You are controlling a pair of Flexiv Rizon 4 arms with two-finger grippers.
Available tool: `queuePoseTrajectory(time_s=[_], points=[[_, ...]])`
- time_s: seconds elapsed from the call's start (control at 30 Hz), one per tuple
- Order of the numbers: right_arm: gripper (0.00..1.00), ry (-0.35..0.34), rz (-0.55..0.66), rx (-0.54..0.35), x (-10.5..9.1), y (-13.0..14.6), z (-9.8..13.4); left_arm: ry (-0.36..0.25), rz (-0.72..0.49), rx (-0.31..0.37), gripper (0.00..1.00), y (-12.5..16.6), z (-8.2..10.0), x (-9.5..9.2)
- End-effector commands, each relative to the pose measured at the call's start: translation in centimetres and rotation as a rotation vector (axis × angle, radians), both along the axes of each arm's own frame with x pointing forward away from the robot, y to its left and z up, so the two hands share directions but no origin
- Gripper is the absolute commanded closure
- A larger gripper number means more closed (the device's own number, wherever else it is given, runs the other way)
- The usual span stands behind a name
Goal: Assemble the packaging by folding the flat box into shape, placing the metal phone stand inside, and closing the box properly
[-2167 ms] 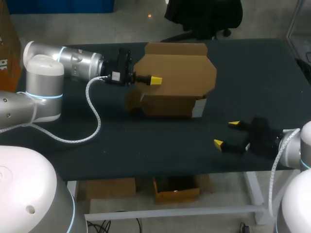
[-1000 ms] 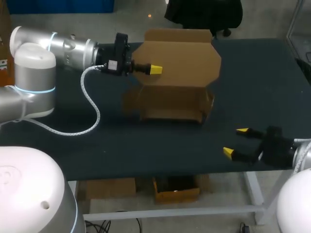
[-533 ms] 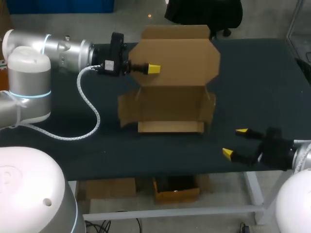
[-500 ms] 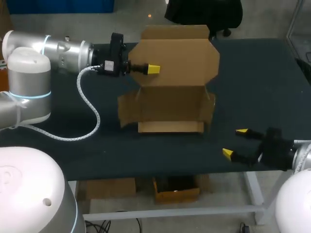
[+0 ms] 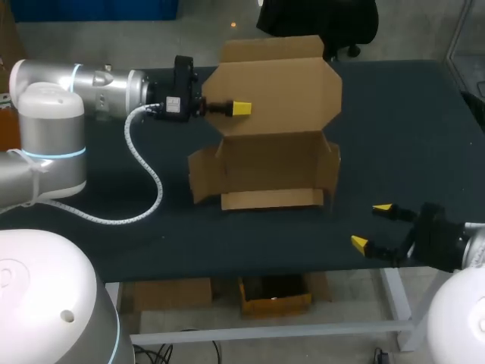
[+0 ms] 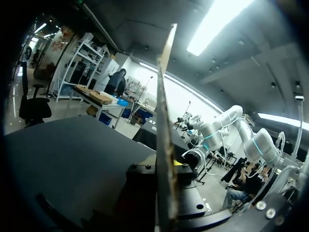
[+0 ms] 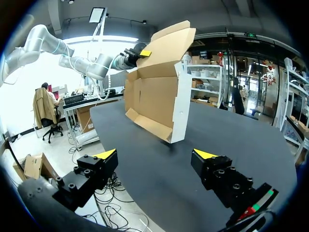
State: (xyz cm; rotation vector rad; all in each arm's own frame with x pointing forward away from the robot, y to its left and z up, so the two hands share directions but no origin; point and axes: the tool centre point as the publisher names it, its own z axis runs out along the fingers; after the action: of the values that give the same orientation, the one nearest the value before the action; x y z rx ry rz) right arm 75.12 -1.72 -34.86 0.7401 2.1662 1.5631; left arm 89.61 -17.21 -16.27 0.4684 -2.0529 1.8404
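The brown cardboard box (image 5: 273, 176) hangs open over the dark table (image 5: 402, 121), its side flaps spread and its big lid (image 5: 280, 95) raised upright. My left gripper (image 5: 241, 108) is shut on the lid's left edge. In the left wrist view the lid (image 6: 162, 140) shows edge-on between the fingers of the left gripper (image 6: 165, 170). My right gripper (image 5: 373, 226) hovers open near the table's front right edge, apart from the box. In the right wrist view the right gripper (image 7: 155, 154) points at the box (image 7: 153, 99), with the left gripper (image 7: 144, 53) on the lid beyond. No metal phone stand is in view.
The dark table stretches bare to the right of the box and in front of it. The left arm's white cable (image 5: 144, 163) loops over the table left of the box.
The left gripper has lifted the lid higher, so the box now hangs open and a bit nearer the front. The right gripper has drifted toward the front right.
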Motion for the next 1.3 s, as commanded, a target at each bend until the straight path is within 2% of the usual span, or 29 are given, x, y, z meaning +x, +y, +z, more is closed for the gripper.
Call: queuePoseTrajectory(time_s=[0.03, 0.2, 0.43, 0.93, 1.3], points=[[0.0, -0.01, -0.002, 0.005, -0.3, -0.1, 0.1, 0.013, -0.006, 0.007, 1.0, -0.3, -0.3, 0.3], [0.0, -0.005, 0.001, 0.006, -0.2, -0.2, -0.2, 0.049, -0.015, 0.017, 1.0, -0.6, -1.2, 0.7], [0.0, -0.001, 0.0, 0.007, -0.4, -0.1, -0.4, 0.064, -0.026, 0.018, 1.0, -0.7, -2.1, 1.0], [0.0, 0.001, -0.024, -0.009, -0.5, 0.8, -0.5, 0.035, -0.07, 0.027, 1.0, -0.5, -3.8, 1.1], [0.0, -0.048, -0.089, 0.023, -0.4, 2.0, -0.9, -0.012, -0.093, 0.037, 1.0, -0.4, -4.5, 0.5]])
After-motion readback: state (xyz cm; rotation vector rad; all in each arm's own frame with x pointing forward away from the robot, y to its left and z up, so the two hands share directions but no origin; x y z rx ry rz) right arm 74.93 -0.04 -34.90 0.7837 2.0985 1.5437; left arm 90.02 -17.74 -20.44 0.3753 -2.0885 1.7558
